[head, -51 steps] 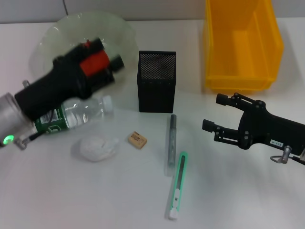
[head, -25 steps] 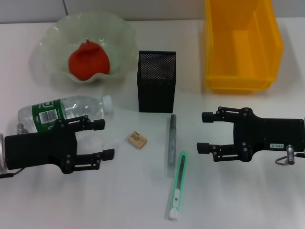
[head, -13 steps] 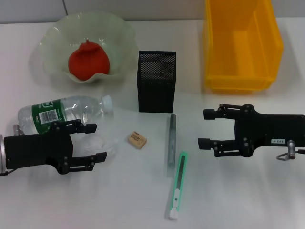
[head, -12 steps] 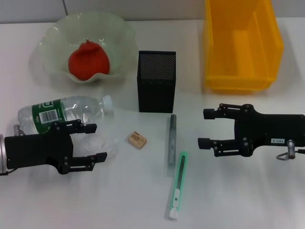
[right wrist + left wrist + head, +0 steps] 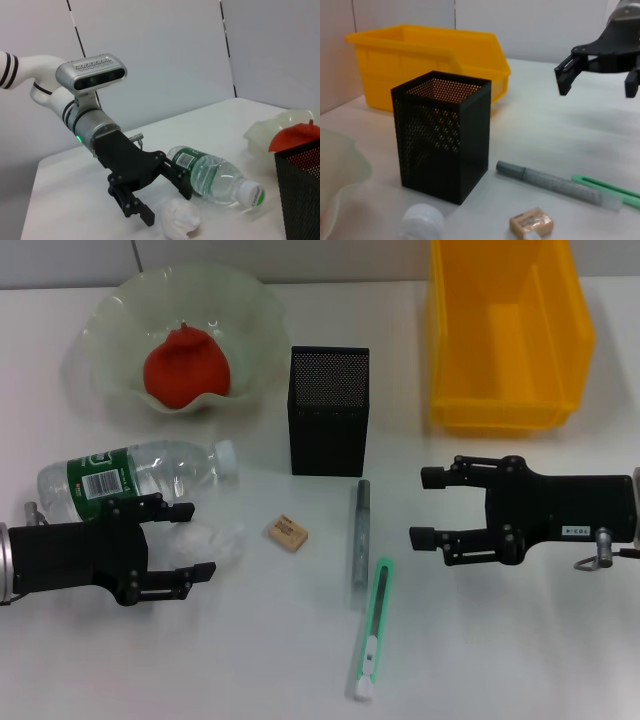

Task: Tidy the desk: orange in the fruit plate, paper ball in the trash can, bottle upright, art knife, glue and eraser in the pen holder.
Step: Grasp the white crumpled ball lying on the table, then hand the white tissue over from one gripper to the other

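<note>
Lining up on the paper ball

My left gripper [image 5: 190, 540] sits low at the paper ball [image 5: 205, 540], jaws wide, one finger either side of it, just below the lying bottle [image 5: 135, 472]. I'd push in until the ball is fully between the jaws, then close gently, staying clear of the bottle. My right gripper [image 5: 428, 508] hovers right of the glue stick [image 5: 359, 540], jaws wide, holding nothing.

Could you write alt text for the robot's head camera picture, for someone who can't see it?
On a white desk, the open left gripper sits at a paper ball beside a lying bottle; the open right gripper hovers opposite. An orange sits in the fruit plate.
</note>
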You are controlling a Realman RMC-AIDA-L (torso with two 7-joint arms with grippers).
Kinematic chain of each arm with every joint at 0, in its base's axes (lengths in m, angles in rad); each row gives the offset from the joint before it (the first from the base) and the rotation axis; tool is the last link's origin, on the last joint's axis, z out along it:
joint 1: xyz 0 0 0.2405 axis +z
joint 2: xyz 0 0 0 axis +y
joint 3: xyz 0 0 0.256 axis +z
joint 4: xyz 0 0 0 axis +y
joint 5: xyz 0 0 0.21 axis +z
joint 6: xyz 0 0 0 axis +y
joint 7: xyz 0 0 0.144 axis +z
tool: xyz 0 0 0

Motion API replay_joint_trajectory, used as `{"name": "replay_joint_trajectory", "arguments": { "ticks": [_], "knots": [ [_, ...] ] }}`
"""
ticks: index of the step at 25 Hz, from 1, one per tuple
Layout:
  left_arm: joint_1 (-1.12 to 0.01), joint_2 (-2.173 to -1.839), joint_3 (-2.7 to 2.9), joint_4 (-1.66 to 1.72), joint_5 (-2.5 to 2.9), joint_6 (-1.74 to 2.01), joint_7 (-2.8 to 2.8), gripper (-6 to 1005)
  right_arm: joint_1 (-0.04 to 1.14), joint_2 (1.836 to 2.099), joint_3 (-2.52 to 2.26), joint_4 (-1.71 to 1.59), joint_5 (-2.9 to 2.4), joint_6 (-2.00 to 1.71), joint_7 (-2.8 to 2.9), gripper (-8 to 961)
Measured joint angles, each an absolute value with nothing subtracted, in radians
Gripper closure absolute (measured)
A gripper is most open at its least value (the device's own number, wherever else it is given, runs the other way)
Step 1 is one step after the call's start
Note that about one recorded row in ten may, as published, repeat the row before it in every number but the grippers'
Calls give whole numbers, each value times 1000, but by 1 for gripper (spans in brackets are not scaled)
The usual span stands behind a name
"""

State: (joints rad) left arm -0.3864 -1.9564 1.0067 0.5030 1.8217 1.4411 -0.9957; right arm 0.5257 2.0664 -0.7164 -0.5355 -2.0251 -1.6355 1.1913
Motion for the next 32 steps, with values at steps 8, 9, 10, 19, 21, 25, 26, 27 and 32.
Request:
{"name": "replay_joint_trajectory", "arguments": {
  "ticks": [8,9,10,19,21,25,26,27,32],
  "knots": [
    [-382,-1983,995,508,1844,1401,-934,219,526,2069,-716,-537,-2026,-1635,1199,145],
    [-381,-1987,998,515,1845,1394,-932,219,526,2069,-716,-537,-2026,-1635,1199,145],
    [-381,-1987,998,515,1845,1394,-932,220,526,2069,-716,-537,-2026,-1635,1199,145],
    [-378,-1993,994,529,1847,1394,-924,439,525,2068,-716,-535,-2026,-1635,1200,146],
    [-380,-1995,985,530,1841,1423,-924,457,523,2067,-716,-533,-2026,-1643,1200,146],
    [-382,-2001,964,530,1837,1451,-923,490,521,2066,-716,-532,-2026,-1669,1203,147],
    [-386,-2016,936,531,1836,1494,-922,499,520,2065,-716,-532,-2026,-1683,1204,147],
    [-386,-2016,936,531,1836,1494,-922,499,520,2065,-716,-532,-2026,-1683,1204,147],
    [-415,-2066,901,519,1835,1561,-923,498,516,2068,-716,-532,-2032,-1687,1179,147]
  ]
}}
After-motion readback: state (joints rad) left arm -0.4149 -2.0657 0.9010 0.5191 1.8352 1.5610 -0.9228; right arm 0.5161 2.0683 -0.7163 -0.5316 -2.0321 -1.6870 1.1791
